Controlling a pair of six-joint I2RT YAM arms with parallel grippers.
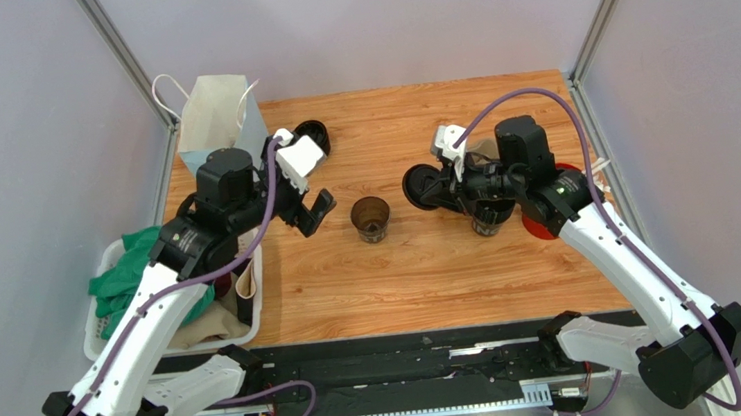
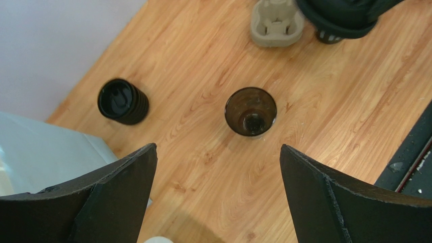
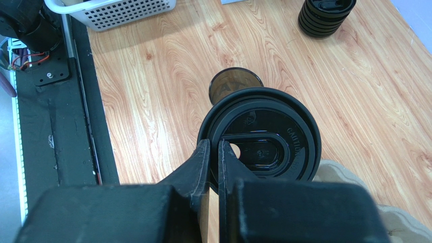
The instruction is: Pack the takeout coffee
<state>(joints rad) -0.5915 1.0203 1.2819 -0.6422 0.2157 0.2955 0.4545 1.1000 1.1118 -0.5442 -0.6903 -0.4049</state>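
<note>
The right gripper [image 3: 214,152] is pinched narrow on the rim of a black sip lid [image 3: 274,129], whose top face is turned toward the wrist camera. The takeout coffee cup [image 3: 230,82], dark and open-topped, stands on the worktop [image 3: 152,76] just ahead of and below that lid, which partly covers it in the right wrist view. The left gripper [image 2: 218,149] hangs with its jaws spread wide and nothing between them. The cup sits ahead of it, roughly centred between the fingers and clear of both.

The step in hand looks like capping the cup. Done well, the lid travels forward until its ring is centred over the cup mouth, levels out, then presses down evenly. Since the grip is on one edge, the far side may ride up, so the left gripper could steady the cup wall.

Whether the cup holds liquid is hard to tell. The cardboard cup tray [image 2: 276,23] is cut off at the frame edge. The ribbed black cylinder [image 2: 123,101] off to the left gripper's side may be stacked lids or a capped cup.
</note>
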